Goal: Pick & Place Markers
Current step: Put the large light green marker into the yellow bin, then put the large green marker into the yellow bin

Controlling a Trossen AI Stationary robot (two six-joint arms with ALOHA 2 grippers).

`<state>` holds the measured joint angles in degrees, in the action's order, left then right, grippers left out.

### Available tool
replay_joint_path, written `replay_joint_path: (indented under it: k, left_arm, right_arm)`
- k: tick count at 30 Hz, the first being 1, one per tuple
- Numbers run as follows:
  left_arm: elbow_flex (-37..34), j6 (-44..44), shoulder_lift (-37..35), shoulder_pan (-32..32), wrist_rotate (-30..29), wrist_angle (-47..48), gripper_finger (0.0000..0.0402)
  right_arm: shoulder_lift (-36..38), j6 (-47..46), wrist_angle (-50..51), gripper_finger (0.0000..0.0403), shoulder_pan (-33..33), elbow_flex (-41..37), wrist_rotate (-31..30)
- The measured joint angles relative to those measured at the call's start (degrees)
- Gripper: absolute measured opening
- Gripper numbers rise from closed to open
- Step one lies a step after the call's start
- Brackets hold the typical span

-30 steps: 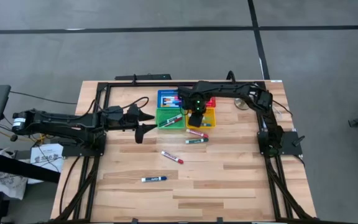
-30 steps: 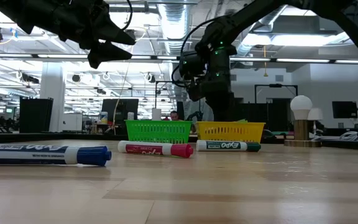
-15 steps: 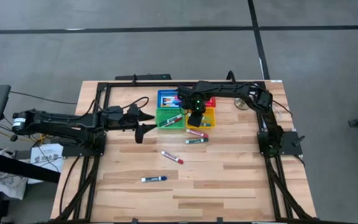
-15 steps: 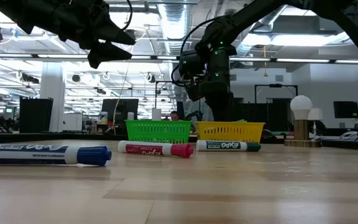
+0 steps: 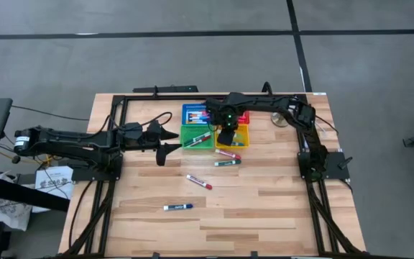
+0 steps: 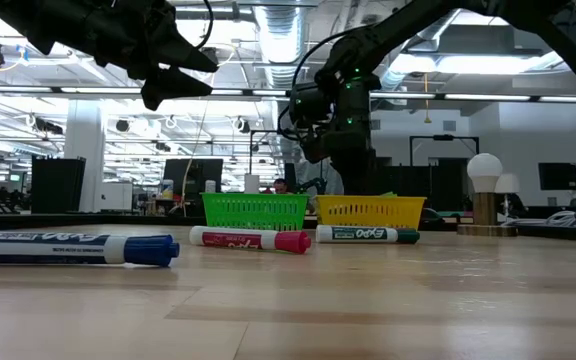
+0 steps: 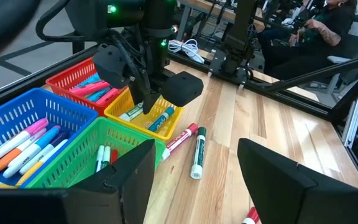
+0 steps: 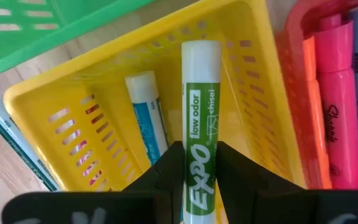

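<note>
Marker (image 8: 199,130) pinched mid-barrel by right tool (image 8: 194,165), above yellow basket (image 8: 92,93); light, stiff, slick. Left tool (image 7: 194,171) spread, idle.

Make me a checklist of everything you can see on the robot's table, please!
Surface: wooden table, bare boards at the front.
Job's things: four loose markers on the table; others in the four baskets.
Clutter: a white globe lamp.
Grippers: right gripper shut on a green marker over the yellow basket; left gripper open, empty, beside the green basket.
Cables: white cable at the table's far edge.
Surroundings: grey floor, a person seated beyond the table.
</note>
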<state>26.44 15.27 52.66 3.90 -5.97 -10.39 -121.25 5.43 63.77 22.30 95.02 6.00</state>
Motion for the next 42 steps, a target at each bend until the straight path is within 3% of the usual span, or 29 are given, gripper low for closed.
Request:
replay_joint_path:
  k: [7, 20, 27, 36, 42]
  left_arm:
    - [0.00, 0.00, 0.00, 0.00, 0.00, 0.00, 0.0227]
    - [0.00, 0.00, 0.00, 0.00, 0.00, 0.00, 0.0227]
    - [0.00, 0.00, 0.00, 0.00, 0.02, 0.00, 0.0227]
    - [0.00, 0.00, -0.02, 0.00, 0.00, 0.00, 0.0227]
    - [0.00, 0.00, -0.01, 0.00, 0.00, -0.03, 0.0227]
  right_arm:
    - [0.02, -0.41, 0.34, 0.0075, 0.33, 0.00, 0.05]
    - [0.27, -0.86, 1.44, 0.0128, -0.15, 0.05, 0.04]
    - [5.76, -1.13, 7.62, 0.0124, -1.62, 2.18, 0.02]
    - [17.35, -5.00, 7.42, 0.0123, -12.89, 2.29, 0.06]
    - [17.24, -3.34, 4.38, 0.0123, -23.15, 2.25, 0.02]
